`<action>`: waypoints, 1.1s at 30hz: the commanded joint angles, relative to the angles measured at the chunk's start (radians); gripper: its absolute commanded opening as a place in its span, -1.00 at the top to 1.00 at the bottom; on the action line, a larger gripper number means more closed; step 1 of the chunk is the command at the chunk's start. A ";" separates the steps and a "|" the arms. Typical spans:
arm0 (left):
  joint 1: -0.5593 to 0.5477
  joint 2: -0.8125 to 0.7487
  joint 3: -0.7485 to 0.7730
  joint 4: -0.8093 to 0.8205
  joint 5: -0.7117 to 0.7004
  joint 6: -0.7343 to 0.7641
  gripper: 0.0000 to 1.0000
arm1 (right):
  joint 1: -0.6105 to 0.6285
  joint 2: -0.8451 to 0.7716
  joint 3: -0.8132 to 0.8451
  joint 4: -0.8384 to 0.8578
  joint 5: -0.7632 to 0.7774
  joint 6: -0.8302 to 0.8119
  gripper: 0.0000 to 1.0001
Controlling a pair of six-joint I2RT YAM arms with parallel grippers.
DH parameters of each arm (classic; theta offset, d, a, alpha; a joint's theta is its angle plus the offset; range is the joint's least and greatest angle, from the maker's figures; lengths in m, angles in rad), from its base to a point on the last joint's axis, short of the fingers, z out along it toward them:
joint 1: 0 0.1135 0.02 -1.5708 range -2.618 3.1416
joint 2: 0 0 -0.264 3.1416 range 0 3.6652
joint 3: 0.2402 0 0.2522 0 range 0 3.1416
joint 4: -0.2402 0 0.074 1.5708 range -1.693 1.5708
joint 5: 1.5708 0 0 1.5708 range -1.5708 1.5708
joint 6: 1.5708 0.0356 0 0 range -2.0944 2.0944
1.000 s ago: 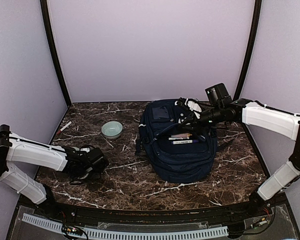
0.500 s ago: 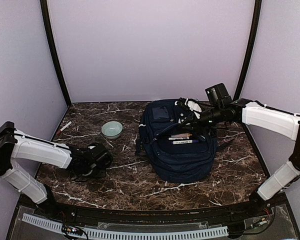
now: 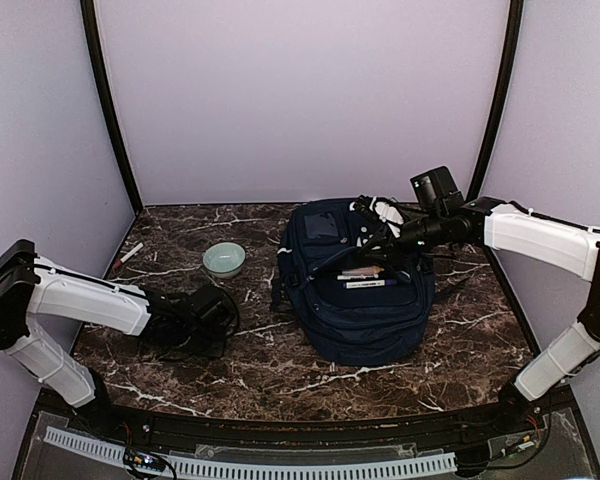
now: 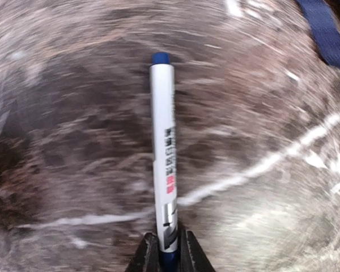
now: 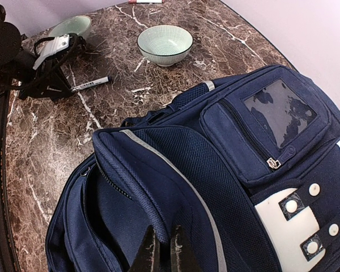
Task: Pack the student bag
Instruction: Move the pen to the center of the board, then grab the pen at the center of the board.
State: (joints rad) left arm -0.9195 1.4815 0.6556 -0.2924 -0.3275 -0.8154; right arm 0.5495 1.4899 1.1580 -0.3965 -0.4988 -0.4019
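Note:
The student bag [image 3: 358, 300] lies flat right of centre, navy with a white patch [image 5: 286, 218] near its top. My right gripper [image 5: 163, 252] is shut on the edge of its lifted front flap, and the zip pocket beneath gapes. In the top view the right gripper [image 3: 372, 240] is over the bag's upper part. Pens [image 3: 365, 279] lie in the bag's open front pocket. My left gripper [image 4: 169, 255] is low over the table left of the bag, shut on the blue end of a white marker [image 4: 163, 153]. The marker points straight ahead of the jaws.
A pale green bowl [image 3: 224, 258] stands behind the left gripper [image 3: 208, 315], left of the bag. A small white pen [image 3: 130, 252] lies at the far left near the wall. A blue bag strap [image 4: 328, 28] reaches towards the left gripper. The left arm's cable loops beside it.
The left gripper has slid right along the table and closed its jaws on the white marker. The right arm and the bag have not moved.

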 commanded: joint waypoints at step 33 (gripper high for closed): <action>-0.281 0.435 0.577 -0.497 0.154 0.407 0.40 | -0.004 0.004 0.017 0.052 -0.041 0.005 1.00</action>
State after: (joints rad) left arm -1.2133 1.8702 1.2076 -0.7662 -0.0685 -0.3931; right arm 0.5495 1.4899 1.1580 -0.3969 -0.5053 -0.4023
